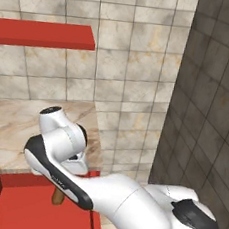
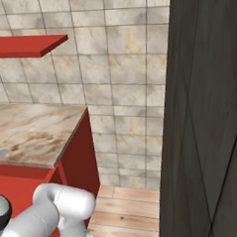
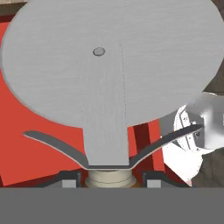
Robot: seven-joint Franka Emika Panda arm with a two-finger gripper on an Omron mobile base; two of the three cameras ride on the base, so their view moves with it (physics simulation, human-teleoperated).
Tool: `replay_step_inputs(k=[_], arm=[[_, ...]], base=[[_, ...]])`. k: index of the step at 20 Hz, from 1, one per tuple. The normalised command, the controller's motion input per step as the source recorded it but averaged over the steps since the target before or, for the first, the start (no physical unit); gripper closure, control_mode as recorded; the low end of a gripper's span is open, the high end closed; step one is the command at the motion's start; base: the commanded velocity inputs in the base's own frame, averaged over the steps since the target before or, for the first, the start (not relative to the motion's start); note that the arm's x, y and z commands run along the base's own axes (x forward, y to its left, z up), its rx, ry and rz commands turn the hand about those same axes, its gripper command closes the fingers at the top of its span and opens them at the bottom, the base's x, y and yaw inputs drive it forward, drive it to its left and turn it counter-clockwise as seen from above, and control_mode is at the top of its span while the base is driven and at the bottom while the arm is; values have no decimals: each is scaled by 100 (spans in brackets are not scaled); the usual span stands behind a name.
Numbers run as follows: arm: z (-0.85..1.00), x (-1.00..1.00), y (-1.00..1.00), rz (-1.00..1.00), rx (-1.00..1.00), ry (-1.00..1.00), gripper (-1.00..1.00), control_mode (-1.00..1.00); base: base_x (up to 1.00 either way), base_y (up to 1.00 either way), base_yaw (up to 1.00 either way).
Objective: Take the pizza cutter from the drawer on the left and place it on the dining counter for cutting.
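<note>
Grey metal dominates the hand view: the cutter (image 3: 109, 61) has its round wheel facing the camera, with a small hub pin near the centre and a flat grey fork running down to a pale collar at the bottom edge. We see the dark finger tips (image 3: 66, 179) on either side of that collar, so the hand (image 3: 108, 180) is clamped on the cutter at its neck, the wheel pointing away from the hand.

Behind the wheel lies the plain red floor of the drawer (image 3: 26, 131), and a red wall of it shows just right of the fork.

In the left base view we find the brown handle of the cutter (image 1: 57, 198) poking out below the white arm (image 1: 62, 151), over the red inside of the open drawer (image 1: 20, 209). Whether it touches the drawer floor, we cannot tell.

Beyond the drawer sits a marbled bench (image 1: 19, 126) on a red cabinet (image 2: 78, 153). A red shelf (image 1: 45, 34) hangs on the tiled wall (image 1: 127, 62) above it. A dark tiled wall (image 1: 214, 97) stands to the right, and wooden floor (image 2: 121, 209) runs between it and the cabinet.
</note>
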Motion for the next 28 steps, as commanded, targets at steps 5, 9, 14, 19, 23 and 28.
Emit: replay_step_inputs(k=[5,9,14,19,23,28], arm=[[17,-13,-94,0,0,-3,100,-100],[9,-1,-99,0,0,-2,100,-100],[9,0,-98,0,0,0,100,-100],[14,10,-94,0,0,0,100,-100],[19,27,-77,0,0,0,100,-100],[33,31,-74,0,0,0,100,-100]], base=[[0,0,0],[0,0,0],[0,0,0],[0,0,0],[0,0,0],[0,0,0]])
